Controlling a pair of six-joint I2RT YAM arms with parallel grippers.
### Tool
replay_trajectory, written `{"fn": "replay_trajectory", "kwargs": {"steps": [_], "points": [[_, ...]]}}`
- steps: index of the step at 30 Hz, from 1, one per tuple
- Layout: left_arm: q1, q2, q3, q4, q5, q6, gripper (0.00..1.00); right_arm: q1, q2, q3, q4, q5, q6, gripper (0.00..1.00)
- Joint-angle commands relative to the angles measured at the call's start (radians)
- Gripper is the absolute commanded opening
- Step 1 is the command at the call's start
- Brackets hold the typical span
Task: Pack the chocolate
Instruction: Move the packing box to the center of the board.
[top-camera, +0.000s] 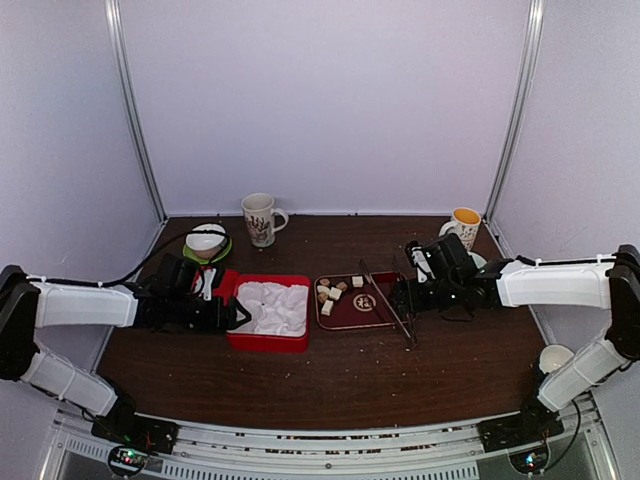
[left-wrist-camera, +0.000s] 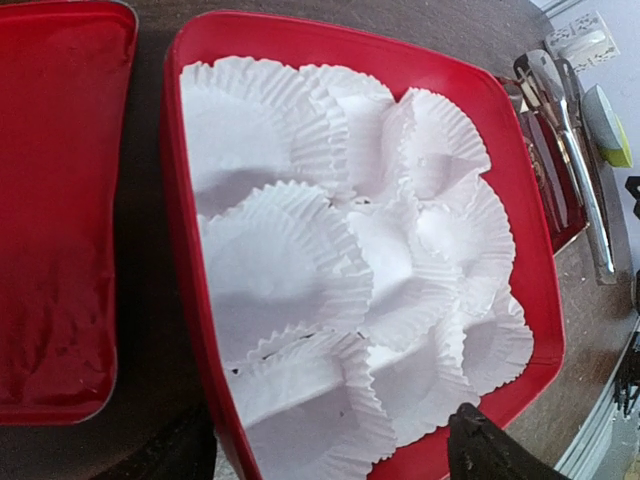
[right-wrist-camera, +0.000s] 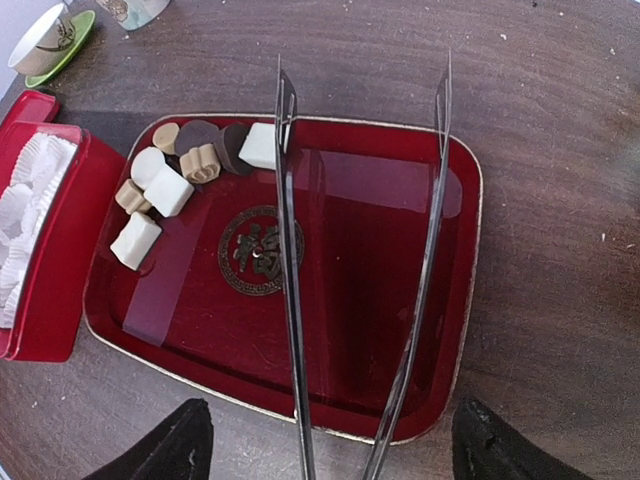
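Chocolate (right-wrist-camera: 168, 190) clusters in tray (right-wrist-camera: 380, 230) corner nearest red box (right-wrist-camera: 70, 260).

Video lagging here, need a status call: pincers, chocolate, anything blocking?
Left pincer open at red box; right pincer open, straddling tongs. Chocolate on tray, none in box. Tongs lie across tray.

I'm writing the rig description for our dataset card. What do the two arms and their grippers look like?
The left arm and right arm match: white shell links between black joints, black bases with small lights. Black cables loop near the wrists. The left gripper and right gripper are black, with dark wedge-shaped fingers. No markings readable.
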Motion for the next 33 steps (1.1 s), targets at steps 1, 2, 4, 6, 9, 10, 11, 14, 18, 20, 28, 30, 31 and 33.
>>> {"fn": "replay_trajectory", "kwargs": {"steps": [1,2,4,6,9,10,11,14,18,20,28,30,31,33], "points": [[0.003,0.032,-0.005,0.103,0.077,-0.018,0.82,0.006,-0.015,-0.027,0.002,-0.012,0.012,0.83],[0.002,0.041,-0.002,0.108,0.077,-0.019,0.82,0.007,-0.014,-0.029,0.005,-0.012,0.013,0.82],[0.000,0.056,0.002,0.127,0.080,-0.024,0.82,0.010,-0.012,-0.029,0.008,-0.013,0.012,0.82],[-0.005,0.071,0.010,0.140,0.080,-0.031,0.81,0.014,-0.010,-0.029,0.008,-0.013,0.013,0.82],[-0.011,0.088,0.021,0.155,0.061,-0.048,0.81,0.017,-0.015,-0.035,0.008,-0.010,0.015,0.82],[-0.014,0.091,0.021,0.155,0.044,-0.061,0.81,0.018,-0.018,-0.037,0.009,-0.010,0.015,0.82],[-0.016,0.094,0.022,0.152,0.028,-0.071,0.80,0.019,-0.021,-0.038,0.009,-0.009,0.015,0.82],[-0.016,0.111,0.029,0.127,-0.038,-0.127,0.79,0.021,-0.031,-0.045,0.012,-0.002,0.013,0.82],[-0.029,0.139,0.046,0.101,-0.115,-0.204,0.74,0.022,-0.042,-0.047,0.017,0.000,0.008,0.82],[-0.040,0.148,0.058,0.088,-0.152,-0.228,0.71,0.023,-0.046,-0.049,0.021,0.004,0.006,0.81],[-0.064,0.159,0.088,0.056,-0.252,-0.311,0.54,0.024,-0.053,-0.056,0.021,0.014,0.001,0.81],[-0.069,0.162,0.085,0.072,-0.258,-0.339,0.51,0.024,-0.053,-0.056,0.023,0.012,0.003,0.81],[-0.073,0.166,0.084,0.079,-0.268,-0.352,0.50,0.026,-0.053,-0.055,0.021,0.010,0.002,0.81],[-0.078,0.172,0.088,0.087,-0.285,-0.366,0.45,0.027,-0.059,-0.054,0.015,0.012,0.002,0.81]]}}
